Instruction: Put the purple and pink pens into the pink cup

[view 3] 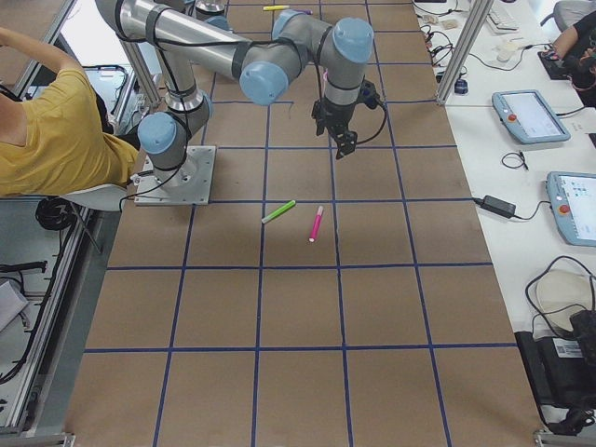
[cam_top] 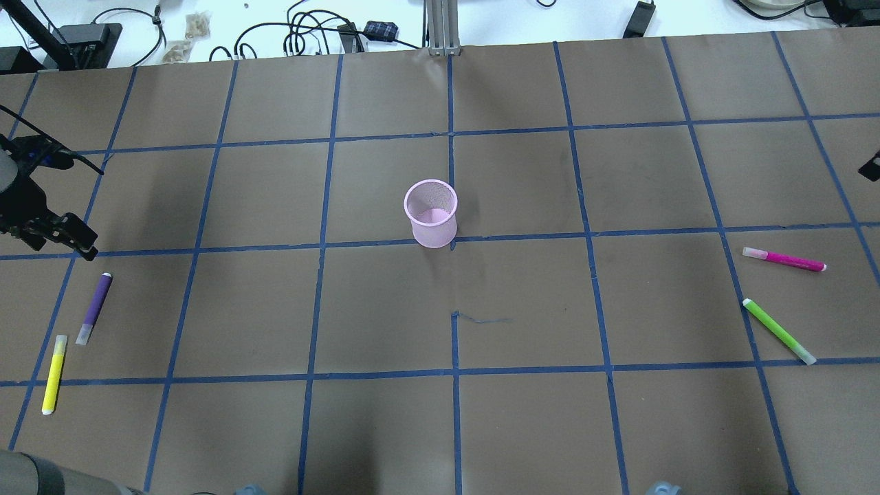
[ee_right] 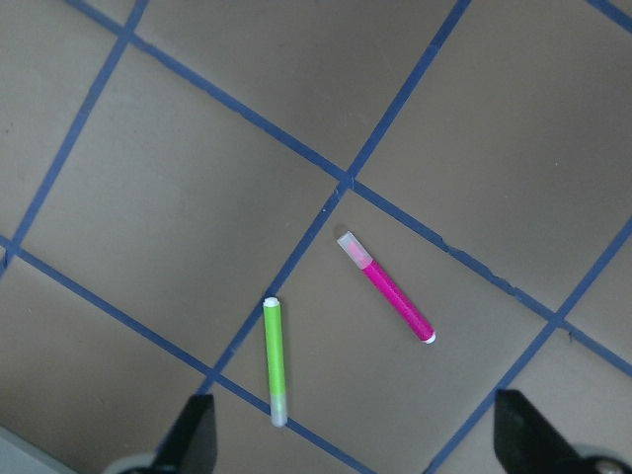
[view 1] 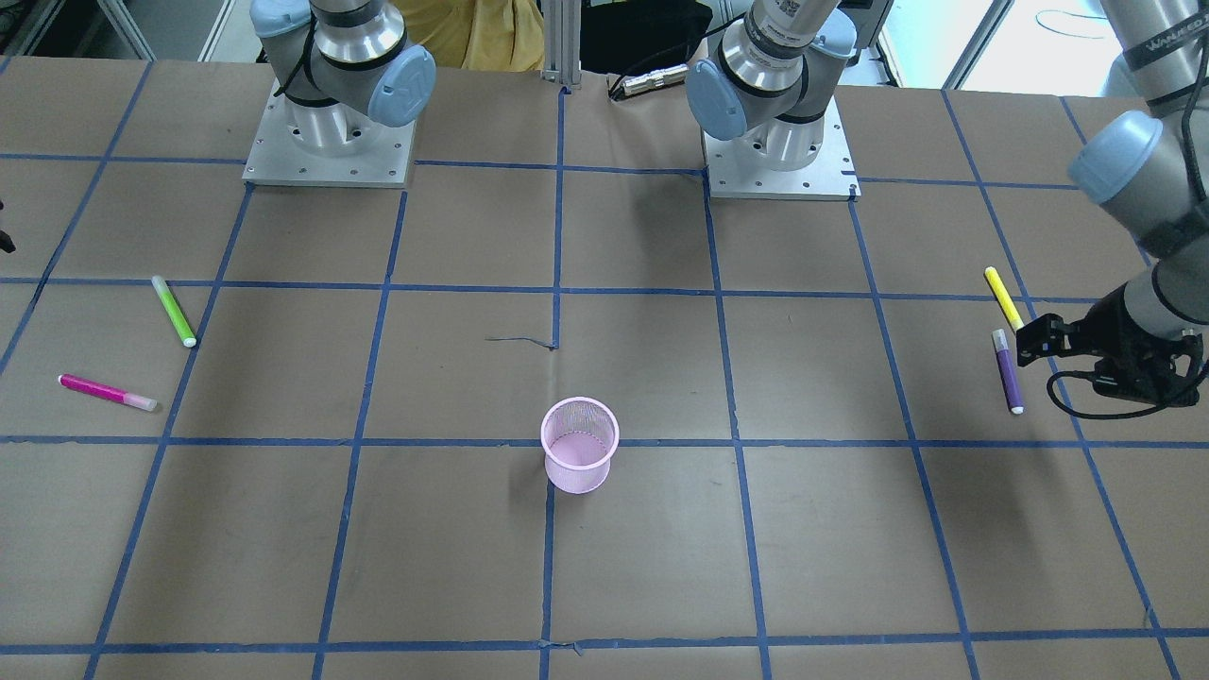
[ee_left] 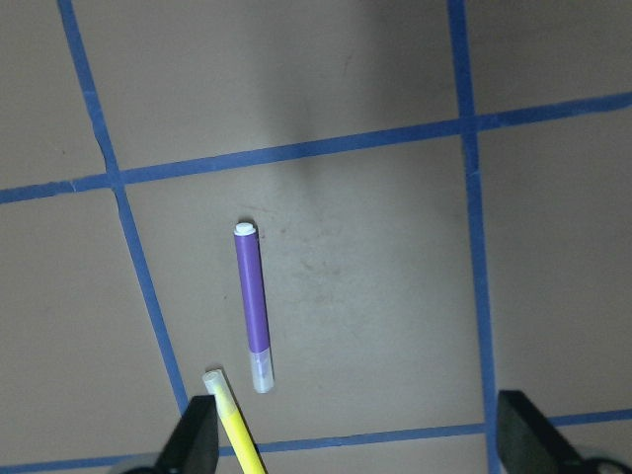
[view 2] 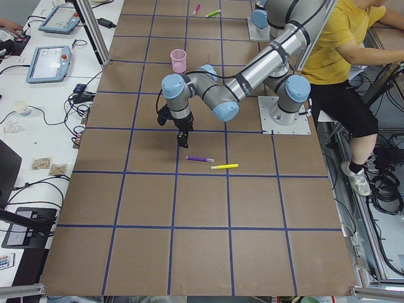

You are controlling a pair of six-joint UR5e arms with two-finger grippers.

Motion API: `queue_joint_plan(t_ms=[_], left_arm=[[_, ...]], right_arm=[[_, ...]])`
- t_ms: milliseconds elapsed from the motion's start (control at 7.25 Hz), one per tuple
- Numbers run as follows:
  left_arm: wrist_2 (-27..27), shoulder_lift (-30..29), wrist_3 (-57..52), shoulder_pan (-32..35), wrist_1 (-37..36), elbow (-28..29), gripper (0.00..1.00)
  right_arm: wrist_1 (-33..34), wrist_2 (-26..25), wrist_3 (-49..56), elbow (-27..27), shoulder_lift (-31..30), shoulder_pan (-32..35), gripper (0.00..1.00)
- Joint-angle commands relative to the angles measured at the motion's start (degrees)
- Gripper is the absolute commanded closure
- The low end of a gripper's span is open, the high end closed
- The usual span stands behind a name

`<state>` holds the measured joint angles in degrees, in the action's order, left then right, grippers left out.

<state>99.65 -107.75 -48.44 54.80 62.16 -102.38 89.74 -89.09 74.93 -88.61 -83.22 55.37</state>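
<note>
The pink wire-mesh cup [cam_top: 431,221] stands upright mid-table. The left gripper [ee_left: 360,444], spread wide, hangs near the slim purple pen [ee_left: 251,306] at left. The right gripper [ee_right: 355,439], equally wide, hangs apart from the slim pink pen [ee_right: 387,288] at right and is mostly cut off overhead.

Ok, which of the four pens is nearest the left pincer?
The purple pen, right by the left pincer; the yellow pen lies beyond it, pink pen and green pen far opposite.
</note>
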Motion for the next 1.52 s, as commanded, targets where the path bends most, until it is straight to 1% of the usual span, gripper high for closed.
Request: queue_joint_plan(t_ms=[0, 138, 276, 414, 552, 690, 828, 966, 1103, 1241, 1379], left_arm=[[0.02, -4.91, -4.38, -0.75, -6.96, -1.94, 0.0], [0.19, -5.71, -2.55, -0.75, -7.05, -2.04, 0.0], [0.37, -6.41, -0.01, -0.75, -7.32, -2.04, 0.0], [0.63, -7.46, -0.07, -0.83, -8.19, -2.04, 0.01], [1.33, -8.78, 0.01, -0.84, -8.28, -2.04, 0.03], [1.42, -9.22, -0.16, -0.84, -8.37, -2.04, 0.11], [1.42, -9.23, 0.01, -0.92, -8.37, -2.04, 0.14], [1.42, -9.23, -0.16, -1.79, -8.37, -2.04, 0.2], [1.42, -9.23, -0.08, -2.24, -8.37, -2.21, 0.29], [1.42, -9.23, 0.1, -2.24, -8.37, -2.21, 0.33], [1.25, -9.32, 0.62, -2.24, -8.37, -2.47, 0.41]], right_arm=[[4.09, 1.99, 14.4, -2.96, 2.88, -4.39, 0.0], [5.17, 2.69, 29.5, -5.32, 3.33, -4.48, 0.0], [8.4, 4.09, 37.57, -7.26, 3.51, -4.66, 0.0], [8.96, 5.49, 38.35, -9.98, 3.6, -7.09, 0.0], [9.49, 13.95, 39.49, -14.18, 5.16, -11.99, 0.0], [15.32, 18.12, 42.81, -16.92, 7.79, -13.87, 0.0], [19.56, 18.6, 46.23, -17.64, 11.12, -13.97, 0.0], [20.99, 18.6, 49.57, -17.22, 14.63, -14.15, 0.0], [22.74, 18.69, 54.74, -17.12, 16.32, -14.24, 0.0], [23.11, 21.48, 59.14, -17.56, 16.6, -14.76, 0.0], [23.03, 22.37, 63.1, -17.56, 17.91, -16.77, 0.01]])
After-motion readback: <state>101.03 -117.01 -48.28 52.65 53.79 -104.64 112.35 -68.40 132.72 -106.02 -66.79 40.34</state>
